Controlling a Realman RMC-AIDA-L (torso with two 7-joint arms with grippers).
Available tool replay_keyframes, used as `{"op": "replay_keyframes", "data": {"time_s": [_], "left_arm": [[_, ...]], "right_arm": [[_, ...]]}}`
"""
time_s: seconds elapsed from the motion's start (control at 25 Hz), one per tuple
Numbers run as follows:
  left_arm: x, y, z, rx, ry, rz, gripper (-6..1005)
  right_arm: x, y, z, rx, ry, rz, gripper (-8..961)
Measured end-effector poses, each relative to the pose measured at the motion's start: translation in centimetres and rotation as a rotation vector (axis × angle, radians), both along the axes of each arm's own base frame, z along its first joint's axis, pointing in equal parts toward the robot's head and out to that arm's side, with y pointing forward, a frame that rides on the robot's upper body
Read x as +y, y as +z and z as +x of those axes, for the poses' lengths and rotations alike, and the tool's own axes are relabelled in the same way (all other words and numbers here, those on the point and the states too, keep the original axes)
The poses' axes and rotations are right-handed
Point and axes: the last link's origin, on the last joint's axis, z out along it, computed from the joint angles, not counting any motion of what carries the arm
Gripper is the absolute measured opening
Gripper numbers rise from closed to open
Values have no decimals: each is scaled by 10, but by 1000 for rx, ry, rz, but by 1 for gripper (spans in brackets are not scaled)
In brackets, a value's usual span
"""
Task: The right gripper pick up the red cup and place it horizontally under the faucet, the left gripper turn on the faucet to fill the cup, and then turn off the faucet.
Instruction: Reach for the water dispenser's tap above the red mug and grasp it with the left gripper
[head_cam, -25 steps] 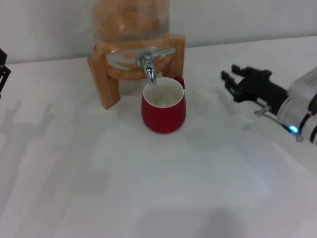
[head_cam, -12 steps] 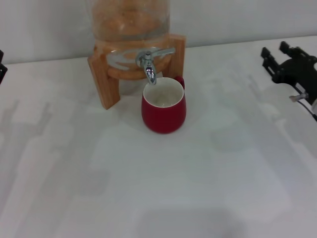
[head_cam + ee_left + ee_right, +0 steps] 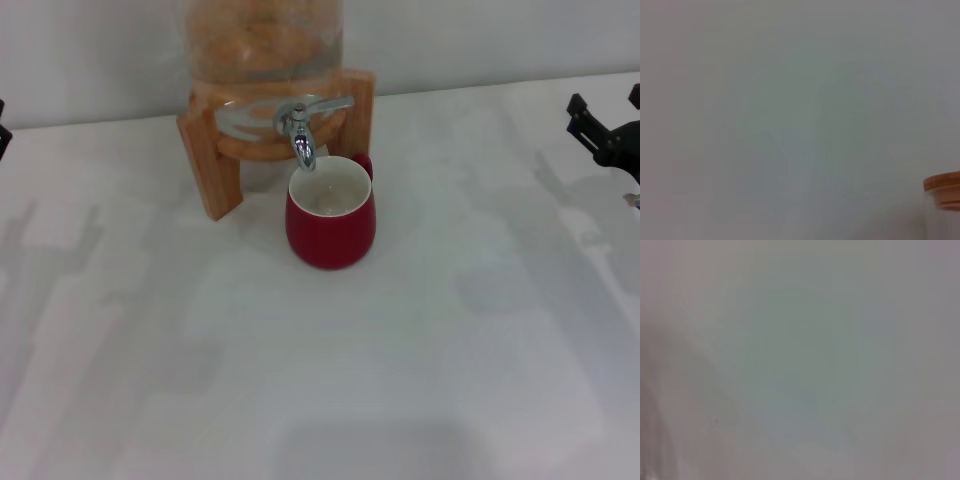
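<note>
Standing upright on our white table (image 3: 420, 380), one red cup (image 3: 331, 225) is pointing its mouth straight up, its handle turned toward the back. It is sitting directly beneath the spout of the single faucet (image 3: 301, 128), whose flat lever is lying sideways. We are seeing only a pale white inside, and cannot tell whether it holds liquid. Behind, one glass dispenser (image 3: 265, 45) in a wooden stand (image 3: 212, 170) is holding something clear. We have just moved our right gripper (image 3: 605, 128) to the right edge, fingers spread with nothing between them; our left gripper (image 3: 3, 120) is barely showing, so we cannot tell its fingers.

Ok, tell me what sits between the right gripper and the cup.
Nothing: in the head view only bare white table lies between the right gripper, at the right edge, and the cup under the faucet.
</note>
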Motion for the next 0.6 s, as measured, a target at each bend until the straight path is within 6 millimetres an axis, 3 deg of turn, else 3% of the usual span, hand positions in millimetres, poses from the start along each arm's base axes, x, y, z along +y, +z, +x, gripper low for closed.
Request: {"op": "replay_keyframes", "data": {"time_s": [0.04,0.6], "left_arm": [[0,0,0,0,0,1,833],[-1,-3,0,-5,-3,-19,832]], "right_arm": [[-1,0,1,2,0,4,829],[-10,4,-1,24,34,48,835]]}}
